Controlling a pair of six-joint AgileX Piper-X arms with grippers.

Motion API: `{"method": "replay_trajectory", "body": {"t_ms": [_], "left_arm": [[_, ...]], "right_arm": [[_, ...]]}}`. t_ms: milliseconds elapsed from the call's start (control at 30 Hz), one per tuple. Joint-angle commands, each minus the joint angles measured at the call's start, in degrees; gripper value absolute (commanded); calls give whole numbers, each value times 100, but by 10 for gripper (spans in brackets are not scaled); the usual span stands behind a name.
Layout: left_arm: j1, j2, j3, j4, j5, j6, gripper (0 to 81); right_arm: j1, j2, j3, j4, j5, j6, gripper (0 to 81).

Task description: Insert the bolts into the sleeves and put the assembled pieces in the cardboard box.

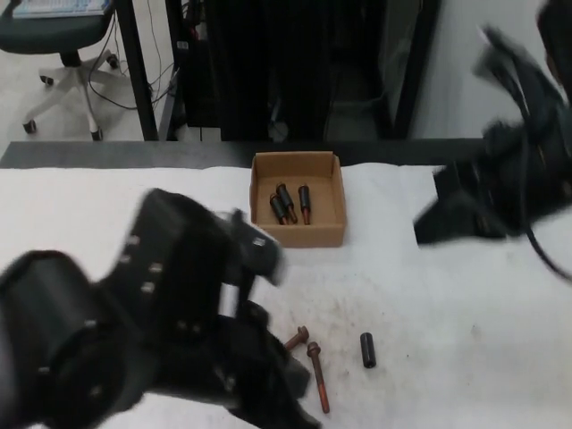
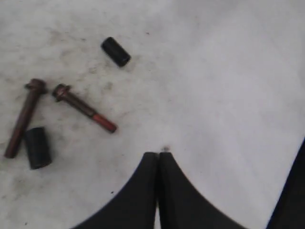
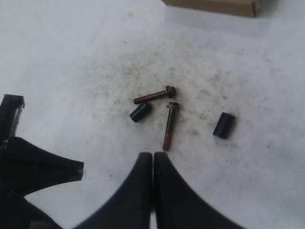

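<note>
Here, two rusty reddish-brown steel bolts (image 3: pixel 154 96) and two short black cylindrical sleeves (image 3: pixel 223 125) lie loose on the white-covered bench (image 1: pixel 465 340), toward the middle of its near edge. One sleeve lies just beside a bolt, the other apart. Three assembled pieces (image 1: pixel 286 202) rest in the open brown cardboard box (image 1: pixel 299 234) by the far edge. The left gripper (image 2: pixel 158 154), fingers pressed together and empty, hangs near the loose parts. The right gripper (image 3: pixel 152 154), likewise closed on nothing, hangs well apart from them, toward the right edge.
</note>
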Motion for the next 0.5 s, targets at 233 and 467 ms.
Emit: {"method": "replay_trajectory", "body": {"t_ms": [233, 467], "left_arm": [[30, 2129, -2058, 1755, -1151, 1643, 1], [578, 3427, -3664, 3259, -1494, 1850, 1]], "right_arm": [[1, -856, 604, -143, -18, -53, 8], [-23, -1069, 604, 74, -20, -351, 8]]}}
